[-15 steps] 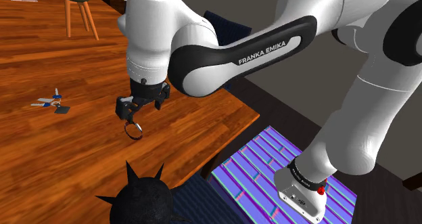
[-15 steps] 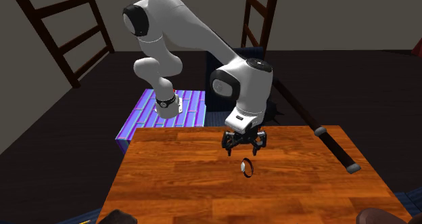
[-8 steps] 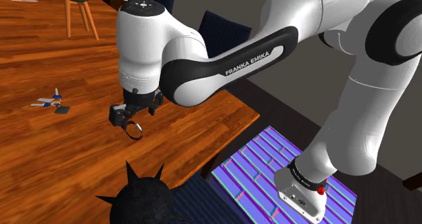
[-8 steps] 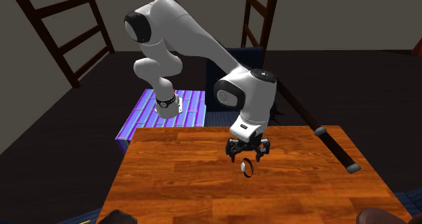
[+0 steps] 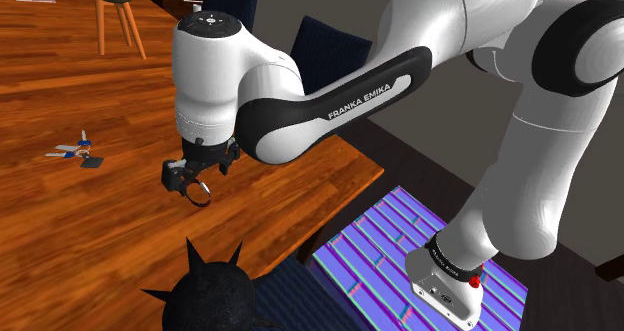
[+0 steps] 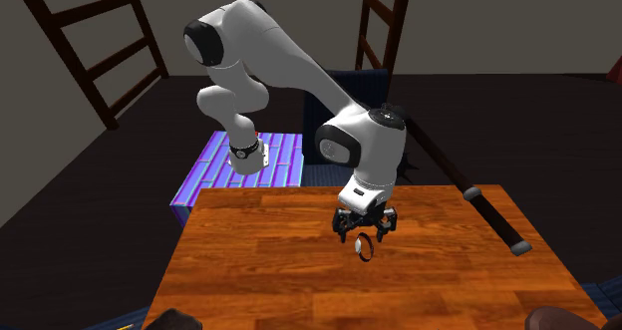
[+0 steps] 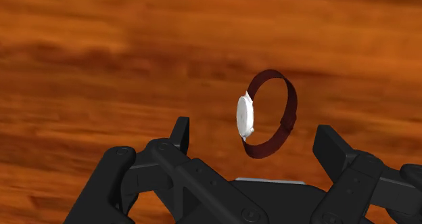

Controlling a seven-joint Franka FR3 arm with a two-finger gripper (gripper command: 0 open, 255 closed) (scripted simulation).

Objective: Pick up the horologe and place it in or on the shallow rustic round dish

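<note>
We see the gripper (image 7: 254,132), fingers spread and gripping nothing, straddling the wristwatch (image 7: 245,116) standing on edge on the wooden table (image 7: 101,53), seemingly lined up to grasp it.

Tool (image 6: 365,232) lower, closer over the wristwatch (image 6: 365,246).

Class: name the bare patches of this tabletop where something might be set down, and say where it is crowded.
Bare: the tabletop between the keys and the watch. Crowded: at the watch, under the open pincer.
</note>
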